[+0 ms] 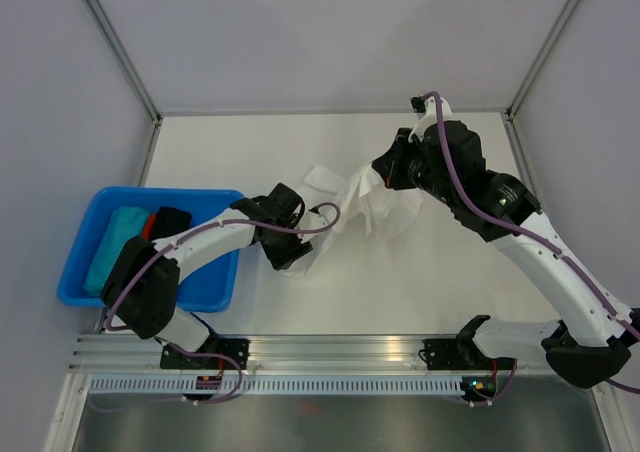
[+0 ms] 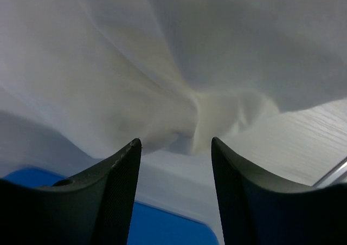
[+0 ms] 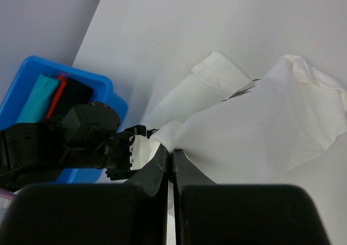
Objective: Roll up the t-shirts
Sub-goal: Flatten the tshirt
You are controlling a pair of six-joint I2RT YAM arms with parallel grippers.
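Note:
A white t-shirt hangs crumpled above the middle of the table, and my right gripper holds it up. In the right wrist view that gripper is shut on a fold of the white t-shirt, which spreads away to the right. My left gripper is at the shirt's lower left end. In its own view its jaws stand open with nothing between them, just short of the bunched white cloth. Teal, red and black rolls lie in the bin.
A blue bin stands at the table's left edge, close beside the left arm; its rim shows under the left fingers. Grey walls enclose the table on three sides. An aluminium rail runs along the near edge.

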